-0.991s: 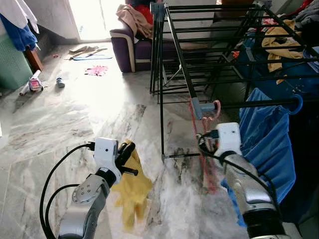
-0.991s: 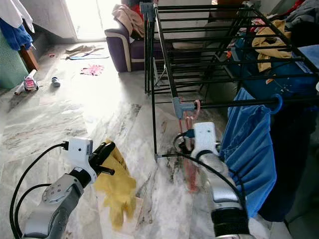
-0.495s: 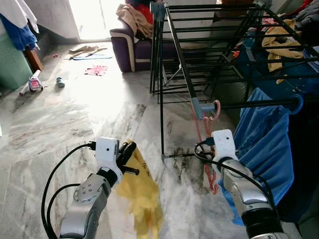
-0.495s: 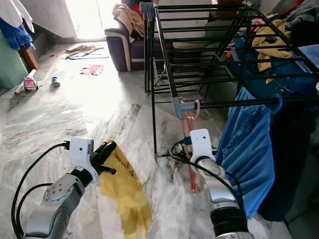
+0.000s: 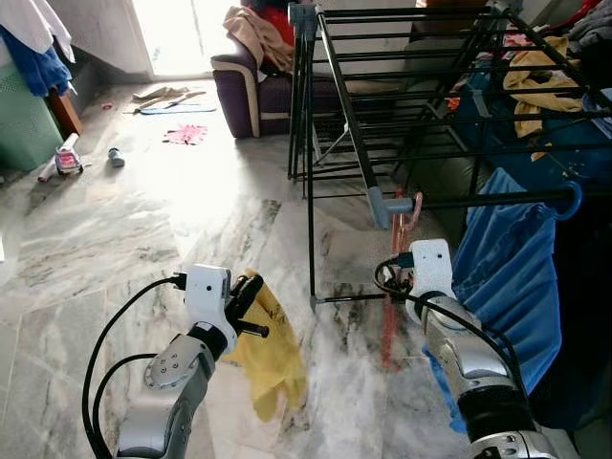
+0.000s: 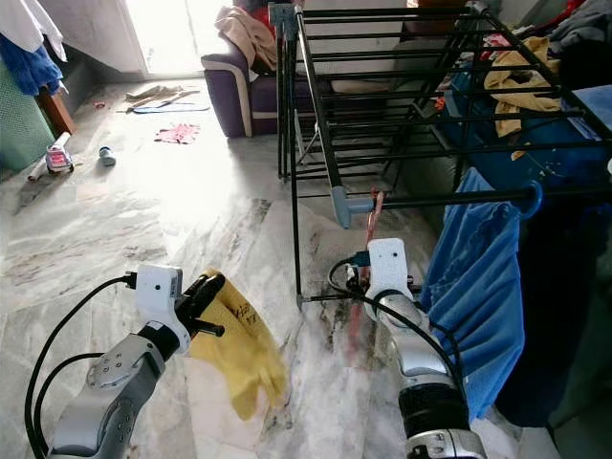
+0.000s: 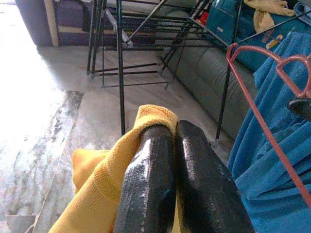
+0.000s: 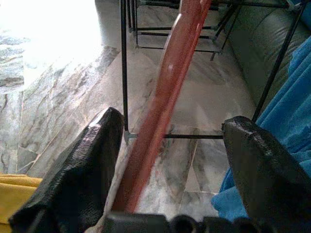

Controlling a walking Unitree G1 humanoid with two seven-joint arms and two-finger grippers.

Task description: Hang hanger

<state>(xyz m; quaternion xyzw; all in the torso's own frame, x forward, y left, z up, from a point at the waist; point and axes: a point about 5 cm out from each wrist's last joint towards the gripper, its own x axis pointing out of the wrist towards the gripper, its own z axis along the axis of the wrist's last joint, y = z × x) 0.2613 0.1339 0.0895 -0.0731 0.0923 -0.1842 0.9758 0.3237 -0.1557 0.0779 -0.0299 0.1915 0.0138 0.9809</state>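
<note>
Taking the rack (image 5: 356,143) as my marker and working from left to right: well to its left, over the marble floor (image 5: 124,229), my left hand (image 5: 245,292) has its fingers (image 7: 148,179) pressed together on a yellow cloth (image 5: 268,349), a soft knit that droops in loose folds below the pinch. That arm is the farther one and looks to have no part in the hanging. Next comes the hanger (image 5: 394,287), thin, smooth red plastic; its hook sits at the grey joint (image 5: 381,205) on the rack's near corner, and I judge it to be over the rail there, though I can't make out the contact. Its long axis runs steeply down from the joint toward the floor, tilted a little. My right hand (image 8: 172,160) is the nearer one, just below that corner, fingers spread wide with the red bar passing between them, closer to one finger; I can't tell whether it touches. Right of the hanger, a blue garment (image 5: 512,268) hangs in heavy folds from the same rail.
</note>
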